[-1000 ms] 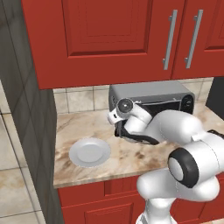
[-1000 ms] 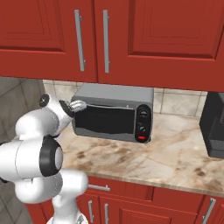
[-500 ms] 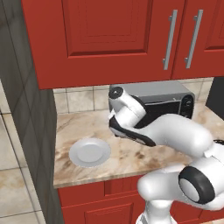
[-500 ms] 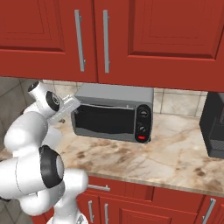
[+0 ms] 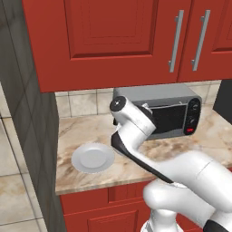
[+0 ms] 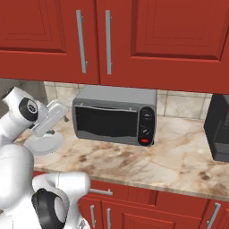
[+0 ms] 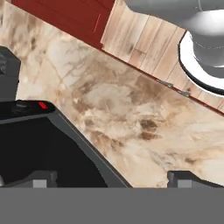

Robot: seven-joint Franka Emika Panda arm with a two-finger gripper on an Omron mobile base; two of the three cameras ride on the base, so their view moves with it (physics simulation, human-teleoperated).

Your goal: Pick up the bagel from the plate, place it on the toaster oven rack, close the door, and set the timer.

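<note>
Hovering beside the toaster oven (image 6: 114, 114), at its left front corner, the pincer (image 7: 111, 177) showed its two fingertips (image 7: 38, 179) well apart with nothing between them. In the hand view one tip lay over the dark glass of the door (image 7: 39, 148) and the other over the marbled desk (image 7: 131, 109) just in front of the oven. The door (image 6: 106, 121) was shut flat against the oven front, so the rack behind the glass could not be made out. The plate (image 5: 93, 158) lay on the desk (image 5: 181, 149) well to the left of the toaster oven (image 5: 158, 113), apart from the pincer, and looked bare in the left base view; where the bagel was I could not tell. From the right base view the plate (image 6: 44, 143) sat partly behind the hand (image 6: 48, 119), whose white wrist stood to the left of the oven's left edge. The control panel (image 6: 146, 126) with its knobs and a red button was at the oven's right end. Red cabinets (image 6: 134, 40) hung above the oven, and a dark appliance (image 6: 219, 134) stood on the desk to its right.
</note>
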